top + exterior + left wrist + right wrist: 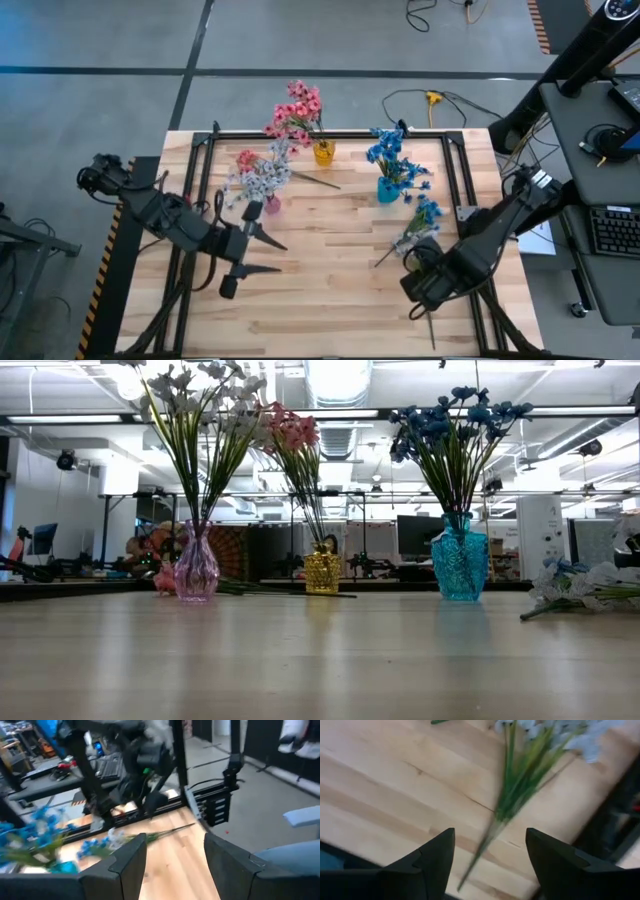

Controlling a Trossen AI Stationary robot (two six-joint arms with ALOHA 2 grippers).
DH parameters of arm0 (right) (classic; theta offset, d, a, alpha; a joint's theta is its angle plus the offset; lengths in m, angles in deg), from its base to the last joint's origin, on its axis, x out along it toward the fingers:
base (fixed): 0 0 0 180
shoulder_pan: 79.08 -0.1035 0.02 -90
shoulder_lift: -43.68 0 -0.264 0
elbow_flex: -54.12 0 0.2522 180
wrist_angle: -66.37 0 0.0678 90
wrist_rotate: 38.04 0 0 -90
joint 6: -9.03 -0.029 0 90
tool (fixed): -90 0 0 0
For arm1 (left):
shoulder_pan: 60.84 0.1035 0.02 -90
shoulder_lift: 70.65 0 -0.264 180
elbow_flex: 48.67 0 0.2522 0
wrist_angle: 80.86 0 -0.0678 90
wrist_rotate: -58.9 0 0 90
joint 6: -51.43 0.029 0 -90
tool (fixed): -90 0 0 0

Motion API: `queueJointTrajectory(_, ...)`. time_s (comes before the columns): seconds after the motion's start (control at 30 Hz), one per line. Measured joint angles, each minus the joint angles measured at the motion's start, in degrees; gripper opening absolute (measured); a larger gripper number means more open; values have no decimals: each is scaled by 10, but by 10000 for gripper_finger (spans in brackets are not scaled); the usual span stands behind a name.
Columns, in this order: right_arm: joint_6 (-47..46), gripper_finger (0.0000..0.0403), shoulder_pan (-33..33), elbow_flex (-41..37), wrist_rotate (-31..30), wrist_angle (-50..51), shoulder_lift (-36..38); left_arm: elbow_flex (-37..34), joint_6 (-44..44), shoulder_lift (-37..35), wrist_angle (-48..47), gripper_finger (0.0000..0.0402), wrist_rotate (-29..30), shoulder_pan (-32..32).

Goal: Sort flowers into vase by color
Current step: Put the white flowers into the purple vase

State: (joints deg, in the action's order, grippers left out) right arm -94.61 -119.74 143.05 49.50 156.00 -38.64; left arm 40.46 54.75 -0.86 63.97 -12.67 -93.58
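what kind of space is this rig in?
Likely an open-plan robotics lab or workshop: bare concrete floor with cables, exposed ceiling ducts and strip lights, monitors on benches behind, and a keyboard at the desk beside the wooden table.

- The left arm (160, 212) is reaching in from the left edge, its links running diagonally toward the middle of the table.
- The left gripper (262, 252) is pointing toward the right side; its two dark fingers (129, 865) are standing apart with nothing between them.
- The right arm (500, 225) is coming in from the right edge, bending down toward the near right part of the table.
- The right gripper (407, 285) is sitting low over the tabletop, facing almost straight down.
- Its fingers (432, 857) are partly open with an empty gap between them in the right wrist view.
- Neither arm is appearing in the low view.
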Motion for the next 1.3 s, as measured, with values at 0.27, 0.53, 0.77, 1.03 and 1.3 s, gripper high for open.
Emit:
queueJointTrajectory(0.27,-38,292,0,-136,18,-124,0,-76,-10,81,148,182,-55,-35)
queueJointTrajectory(0.53,-65,299,0,-228,29,-219,-1,-96,-8,151,228,182,-56,-35)
queueJointTrajectory(0.77,-96,287,-1,-281,29,-242,-3,-96,5,173,255,182,-55,-33)
queueJointTrajectory(1.03,-98,241,-1,-316,20,-310,-3,-96,5,175,259,182,-55,-31)
queueJointTrajectory(1.3,-105,150,-1,-319,19,-318,-3,-99,-1,175,259,182,-55,-31)
